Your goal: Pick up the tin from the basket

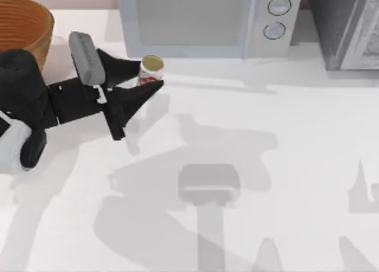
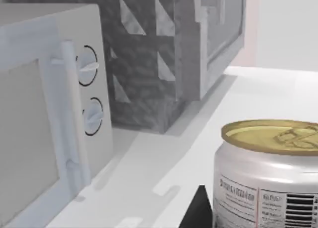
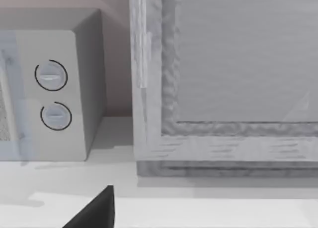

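Item: tin (image 1: pixel 151 70), held above the tabletop (image 1: pixel 266 141), well outside the basket (image 1: pixel 23 24), before the microwave (image 1: pixel 207 20). My left gripper (image 1: pixel 144 77) stood closed, fingers gripping it. Advice: keep it clamped and steady.

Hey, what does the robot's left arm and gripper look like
The left arm is chunky and matte black, with a white segment near the top view's left edge. A rounded grey block sits on its wrist. The left gripper has two black, wedge-shaped fingers tapering to points.
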Controlling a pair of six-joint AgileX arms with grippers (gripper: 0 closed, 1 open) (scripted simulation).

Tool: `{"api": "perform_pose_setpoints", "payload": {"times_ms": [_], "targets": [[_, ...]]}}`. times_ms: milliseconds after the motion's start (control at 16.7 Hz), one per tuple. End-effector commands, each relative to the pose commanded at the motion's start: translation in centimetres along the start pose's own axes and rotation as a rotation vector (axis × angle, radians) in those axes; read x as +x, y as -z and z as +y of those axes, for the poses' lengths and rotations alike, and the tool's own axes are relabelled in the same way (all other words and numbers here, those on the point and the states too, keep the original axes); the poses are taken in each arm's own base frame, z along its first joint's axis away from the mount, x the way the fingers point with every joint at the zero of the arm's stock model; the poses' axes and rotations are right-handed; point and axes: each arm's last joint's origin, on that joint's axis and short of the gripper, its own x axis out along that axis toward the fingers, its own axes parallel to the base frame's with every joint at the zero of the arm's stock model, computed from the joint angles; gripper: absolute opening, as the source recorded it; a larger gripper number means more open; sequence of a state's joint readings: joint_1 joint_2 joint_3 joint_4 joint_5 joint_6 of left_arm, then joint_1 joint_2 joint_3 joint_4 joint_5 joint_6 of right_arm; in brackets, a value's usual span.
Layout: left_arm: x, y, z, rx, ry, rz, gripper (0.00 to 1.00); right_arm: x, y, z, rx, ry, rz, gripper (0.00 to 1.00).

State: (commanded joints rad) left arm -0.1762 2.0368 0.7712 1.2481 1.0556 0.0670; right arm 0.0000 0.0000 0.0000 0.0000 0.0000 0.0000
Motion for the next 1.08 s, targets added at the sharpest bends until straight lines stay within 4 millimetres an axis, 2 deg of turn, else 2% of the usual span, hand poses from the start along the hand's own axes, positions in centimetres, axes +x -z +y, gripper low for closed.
{"api": "perform_pose_setpoints", "payload": {"times_ms": [240,780,960,1080], "targets": [[0.8,2.3,0.6,0.01,0.1,-0.008,0.0,0.0,0.0,0.0,0.0,0.0,0.0,1.0],[2.0,9.0,1.2,-0.035,0.334,-0.005,0.0,0.0,0.0,0.0,0.0,0.0,0.0,1.0],[2.2,10.1,1.3,-0.044,0.381,-0.005,0.0,0.0,0.0,0.0,0.0,0.0,0.0,1.0],[2.2,10.1,1.3,-0.045,0.382,-0.005,0.0,0.0,0.0,0.0,0.0,0.0,0.0,1.0]]}}
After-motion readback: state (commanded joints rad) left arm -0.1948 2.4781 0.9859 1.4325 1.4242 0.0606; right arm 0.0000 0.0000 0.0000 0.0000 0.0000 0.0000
